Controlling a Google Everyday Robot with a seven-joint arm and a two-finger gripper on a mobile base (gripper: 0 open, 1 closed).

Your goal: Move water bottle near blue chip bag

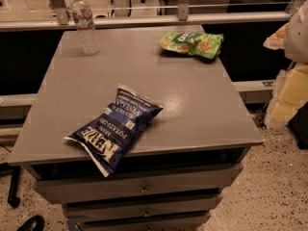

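Observation:
The water bottle (84, 25) is clear and ribbed with a white cap. It stands upright at the far left corner of the grey table (202, 109). The blue chip bag (115, 129) lies flat near the table's front edge, left of centre, with one white end hanging over the edge. The two are far apart. My gripper (284, 105) shows as a pale yellowish and white shape at the right edge of the view. It is off the table's right side, holds nothing visible, and is far from both the bottle and the bag.
A green snack bag (192, 43) lies at the far right of the table. Drawers (144, 189) sit under the tabletop. A glass rail (159, 13) runs behind the table. A black caster and leg (13, 191) stand on the floor at left.

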